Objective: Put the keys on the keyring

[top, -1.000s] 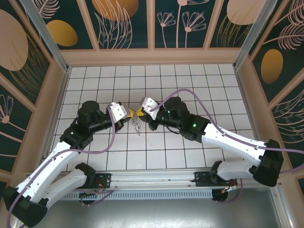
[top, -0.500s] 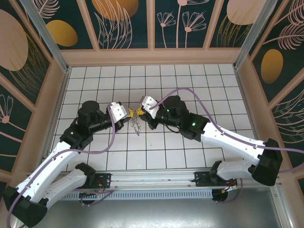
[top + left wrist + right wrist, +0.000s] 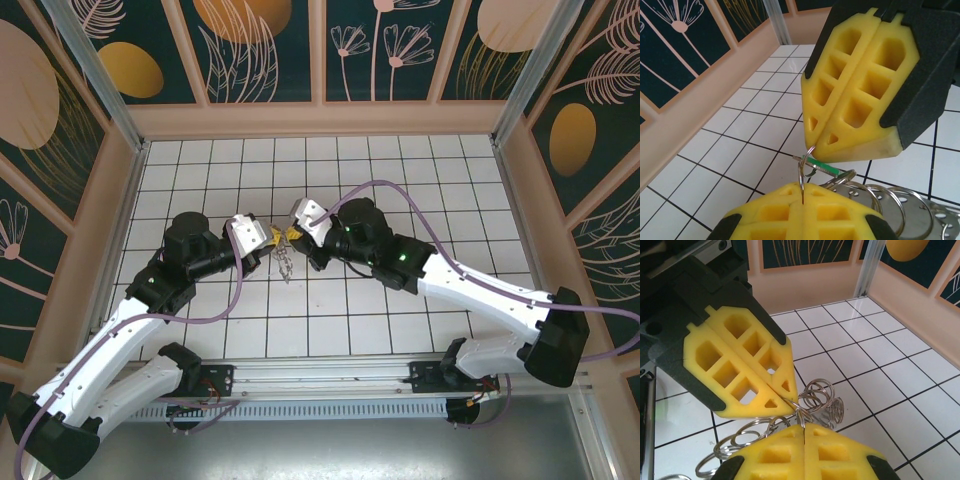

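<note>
left gripper jaws clenched on keyring | right gripper jaws clenched on it too | keys dangling beneath, frame centre

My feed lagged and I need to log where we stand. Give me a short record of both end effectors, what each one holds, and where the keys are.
left end effector: shut, pinching the small split ring
right end effector: shut, tip to tip with the left, on the same ring
keys: silvery bunch hanging below the two tips
green tag: right beside the split ring
</note>
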Controlling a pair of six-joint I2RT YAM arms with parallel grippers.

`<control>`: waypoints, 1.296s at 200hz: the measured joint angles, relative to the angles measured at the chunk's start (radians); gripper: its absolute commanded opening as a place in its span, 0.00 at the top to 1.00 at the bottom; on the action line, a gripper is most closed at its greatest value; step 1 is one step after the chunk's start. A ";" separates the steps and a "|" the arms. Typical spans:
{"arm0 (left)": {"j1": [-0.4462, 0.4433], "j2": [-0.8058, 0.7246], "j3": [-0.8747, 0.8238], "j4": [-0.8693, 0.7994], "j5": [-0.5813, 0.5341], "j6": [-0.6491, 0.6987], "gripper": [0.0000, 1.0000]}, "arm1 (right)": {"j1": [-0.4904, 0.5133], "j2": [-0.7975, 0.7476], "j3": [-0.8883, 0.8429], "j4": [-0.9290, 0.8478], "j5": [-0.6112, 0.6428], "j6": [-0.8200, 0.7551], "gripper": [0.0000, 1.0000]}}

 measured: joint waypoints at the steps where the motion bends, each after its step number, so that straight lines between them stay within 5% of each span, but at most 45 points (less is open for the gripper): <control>1: 0.000 0.000 0.000 0.000 -0.001 0.000 1.00 | 0.000 0.001 0.001 0.000 0.000 0.000 1.00; 259: -0.002 -0.001 0.000 0.003 -0.018 0.004 1.00 | -0.037 0.060 0.129 -0.095 -0.030 0.108 1.00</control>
